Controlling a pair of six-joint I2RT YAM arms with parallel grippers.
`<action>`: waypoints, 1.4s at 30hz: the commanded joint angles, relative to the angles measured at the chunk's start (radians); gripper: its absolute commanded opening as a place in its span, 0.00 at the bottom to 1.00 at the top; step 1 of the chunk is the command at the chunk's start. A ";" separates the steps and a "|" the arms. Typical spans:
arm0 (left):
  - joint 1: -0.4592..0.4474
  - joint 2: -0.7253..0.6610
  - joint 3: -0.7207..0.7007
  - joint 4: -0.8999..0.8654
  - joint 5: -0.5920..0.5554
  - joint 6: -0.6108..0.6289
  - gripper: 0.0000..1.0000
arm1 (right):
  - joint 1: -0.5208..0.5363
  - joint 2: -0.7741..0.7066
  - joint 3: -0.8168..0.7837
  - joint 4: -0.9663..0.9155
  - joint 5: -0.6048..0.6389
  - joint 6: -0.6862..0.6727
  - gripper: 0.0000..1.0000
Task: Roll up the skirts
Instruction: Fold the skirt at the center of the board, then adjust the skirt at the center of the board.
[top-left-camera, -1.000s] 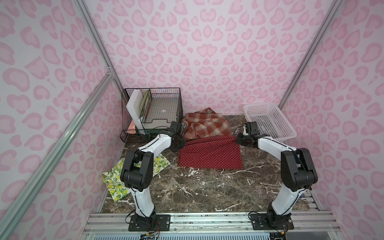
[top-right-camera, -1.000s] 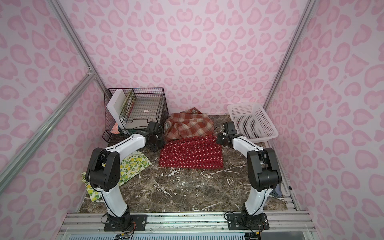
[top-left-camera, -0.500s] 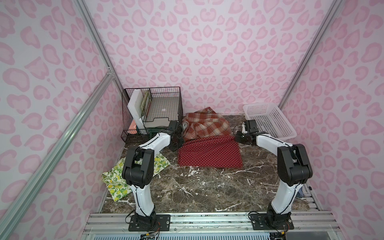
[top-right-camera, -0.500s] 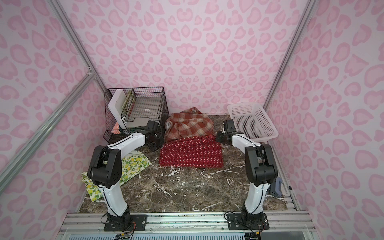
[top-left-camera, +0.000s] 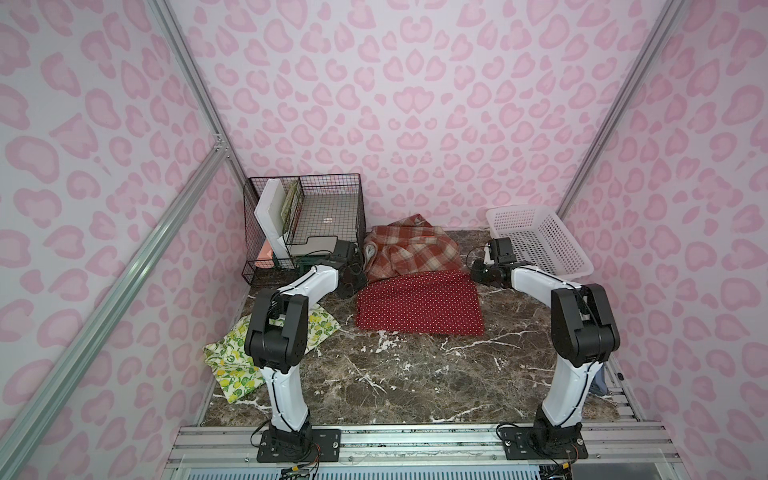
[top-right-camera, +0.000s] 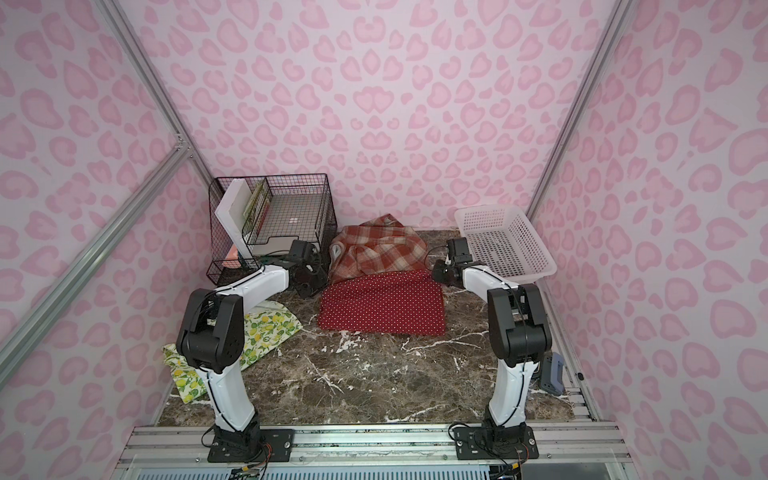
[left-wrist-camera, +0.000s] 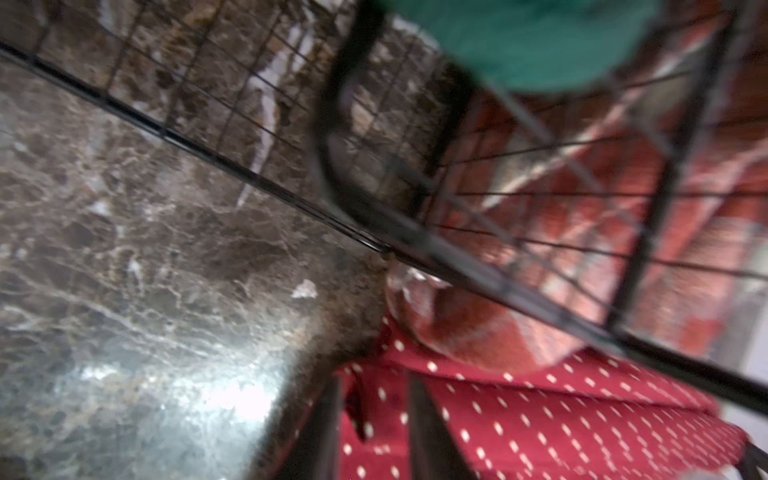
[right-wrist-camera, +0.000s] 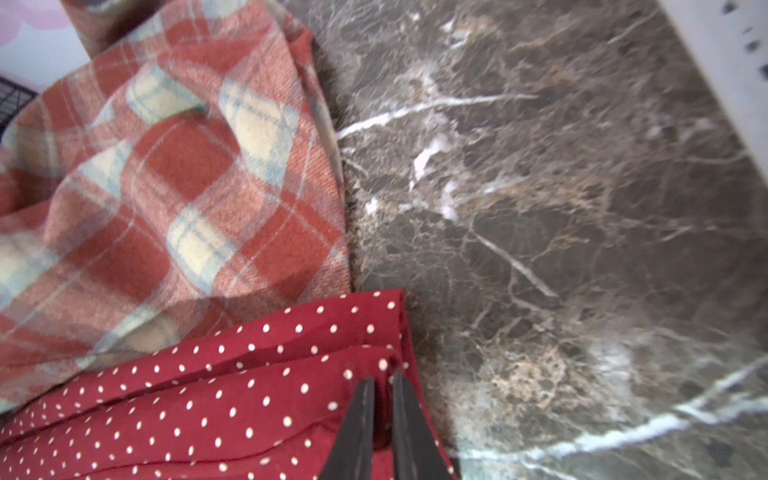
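The red skirt (top-left-camera: 417, 305) lies flat on the table (top-left-camera: 415, 374) against the plaid skirt (top-left-camera: 411, 249), my left gripper (left-wrist-camera: 372, 386) gaping loose astride one far corner, my right gripper (right-wrist-camera: 383, 378) nearly closed at the other (gripping or not, I cannot tell); thin, limp cloth, I judge, best taken by both corners.

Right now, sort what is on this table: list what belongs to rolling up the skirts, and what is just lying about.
For the job:
- red polka-dot skirt
- plaid skirt
- lemon-print skirt

Just lying about:
- black wire basket, with a white board inside
- white plastic basket
- blue-grey object at the table's edge
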 joint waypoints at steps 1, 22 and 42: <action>-0.009 -0.036 0.010 0.110 0.025 0.073 0.56 | 0.000 -0.011 0.008 0.014 0.011 -0.004 0.24; -0.089 -0.434 -0.374 -0.003 -0.145 0.045 0.66 | 0.031 -0.211 -0.173 -0.002 0.056 -0.014 0.46; -0.153 -0.352 -0.571 0.227 -0.137 0.018 0.60 | 0.129 -0.469 -0.589 -0.035 -0.028 -0.026 0.59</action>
